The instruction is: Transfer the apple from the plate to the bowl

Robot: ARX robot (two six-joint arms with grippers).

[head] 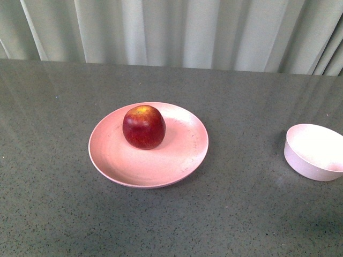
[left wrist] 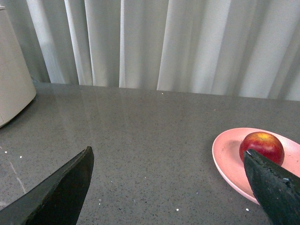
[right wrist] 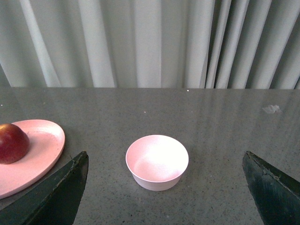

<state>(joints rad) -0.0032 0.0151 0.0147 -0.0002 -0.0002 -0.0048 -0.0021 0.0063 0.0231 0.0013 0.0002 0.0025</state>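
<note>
A dark-red apple [head: 143,127] with a yellow-orange top sits on the wide pink plate [head: 182,155] at the middle of the grey table. The small pale pink bowl [head: 316,152] stands empty at the right edge, apart from the plate. Neither arm shows in the front view. In the left wrist view my left gripper [left wrist: 168,157] is open over bare table, with the apple [left wrist: 262,145] and plate [left wrist: 227,157] just past one fingertip. In the right wrist view my right gripper [right wrist: 165,159] is open, the bowl [right wrist: 157,161] lying between and beyond its fingers, the apple [right wrist: 11,143] at the side.
Pale curtains [head: 177,32] hang behind the table's far edge. A large off-white rounded object [left wrist: 13,79] stands on the table at the side of the left wrist view. Grey tabletop [head: 246,214] lies between plate and bowl.
</note>
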